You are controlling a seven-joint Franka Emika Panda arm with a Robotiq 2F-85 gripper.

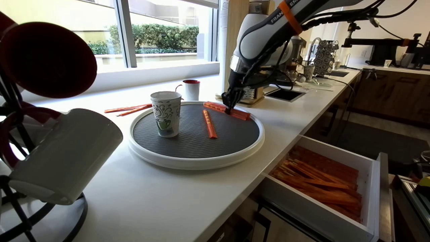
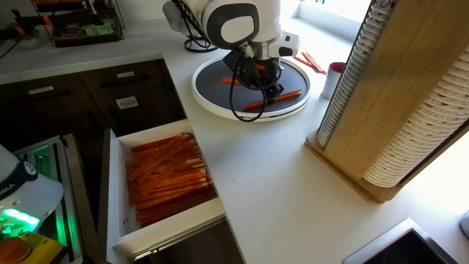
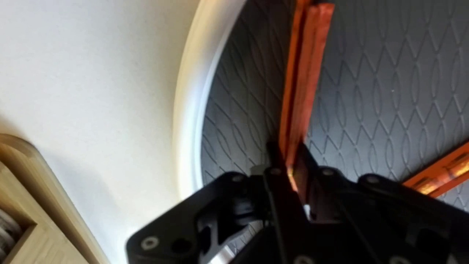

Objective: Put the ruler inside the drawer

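The ruler, a long thin orange-red strip (image 1: 240,114), is above or on the far side of the round tray; I cannot tell whether it touches the tray. It also shows in an exterior view (image 2: 290,95) and the wrist view (image 3: 309,69). My gripper (image 3: 287,152) is shut on it, with one finger on each side near one part of its length. The gripper also shows in both exterior views (image 1: 229,108) (image 2: 270,99). The drawer (image 1: 356,163) is pulled open below the counter and holds many orange strips. It also shows in an exterior view (image 2: 172,229).
The round white-rimmed tray (image 1: 195,164) also bears a paper cup (image 1: 167,116) and a shorter orange stick (image 1: 209,124). A white mug (image 1: 192,90) and orange strips (image 1: 134,109) lie beyond. A wooden cup holder (image 2: 366,146) and mug rack (image 1: 23,215) stand nearby.
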